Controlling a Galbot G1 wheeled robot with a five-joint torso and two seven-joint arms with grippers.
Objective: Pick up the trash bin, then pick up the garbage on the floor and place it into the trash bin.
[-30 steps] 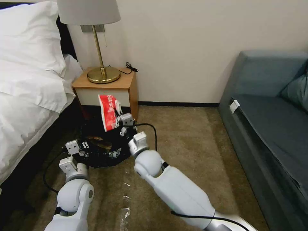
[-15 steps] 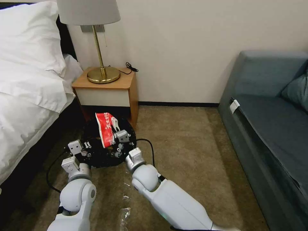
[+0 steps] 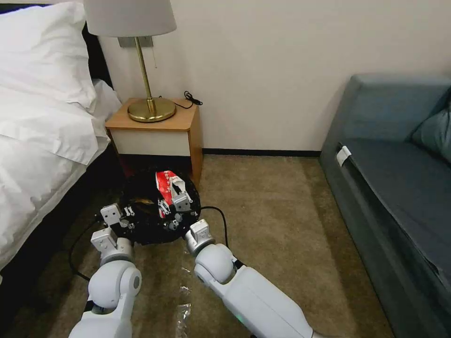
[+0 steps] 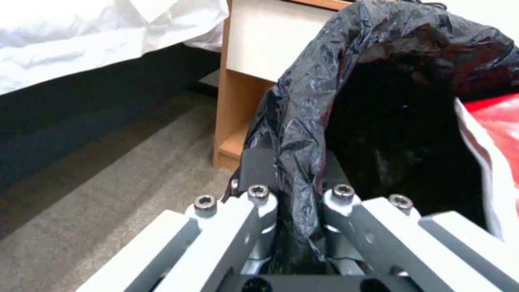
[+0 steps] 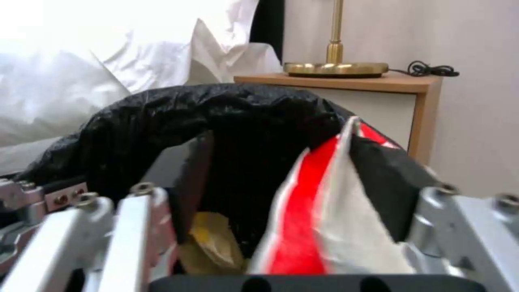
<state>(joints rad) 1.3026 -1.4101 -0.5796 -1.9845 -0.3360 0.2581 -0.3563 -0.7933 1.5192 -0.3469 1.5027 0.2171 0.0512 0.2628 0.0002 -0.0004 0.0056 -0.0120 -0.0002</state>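
My right gripper has come down over the last second: the red packet, which I was holding high above the opening, now hangs low with its bottom end inside the mouth of the trash bin. In the right wrist view the packet sits between my fingers, one of which is spread wide of it, so the jaws look parted around it and I cannot say for sure that they are pinching it rather than letting it slip. Below it, a yellow wrapper already lies in the bin. My left gripper holds the near side of the bin; in the left wrist view its fingers are pressed together on the black bag folded over the rim, keeping the bin in front of the nightstand beside the bed. I judge the packet is as good as placed, since it should fall in once freed. On the carpet near my arms lies something clear, perhaps plastic, so there may be more to collect.
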